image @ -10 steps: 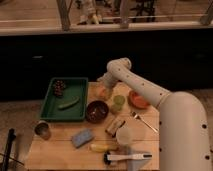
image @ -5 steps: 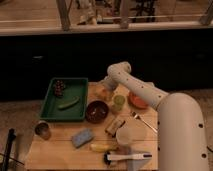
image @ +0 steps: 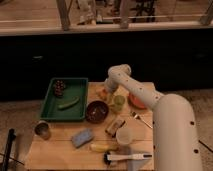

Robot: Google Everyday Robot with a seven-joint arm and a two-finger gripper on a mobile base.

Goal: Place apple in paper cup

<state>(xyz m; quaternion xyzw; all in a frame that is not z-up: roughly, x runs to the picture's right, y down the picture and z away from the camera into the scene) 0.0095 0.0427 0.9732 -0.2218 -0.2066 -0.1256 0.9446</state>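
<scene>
The apple (image: 102, 93) is a small orange-red fruit at the back of the wooden table, left of the pale green cup (image: 118, 102). My gripper (image: 108, 91) hangs down from the white arm right at the apple, partly covering it. The paper cup (image: 123, 135) is white and stands upright near the table's front, right of the middle, well apart from the gripper.
A green tray (image: 50, 107) holds a cucumber and a dark cluster at the left. A dark bowl (image: 97, 111), orange bowl (image: 136, 101), metal cup (image: 42, 130), blue sponge (image: 82, 136), banana (image: 102, 147), fork (image: 140, 119) and brush (image: 127, 157) lie around.
The arm's wrist has dropped slightly toward the apple at the back of the table. The objects have not moved.
</scene>
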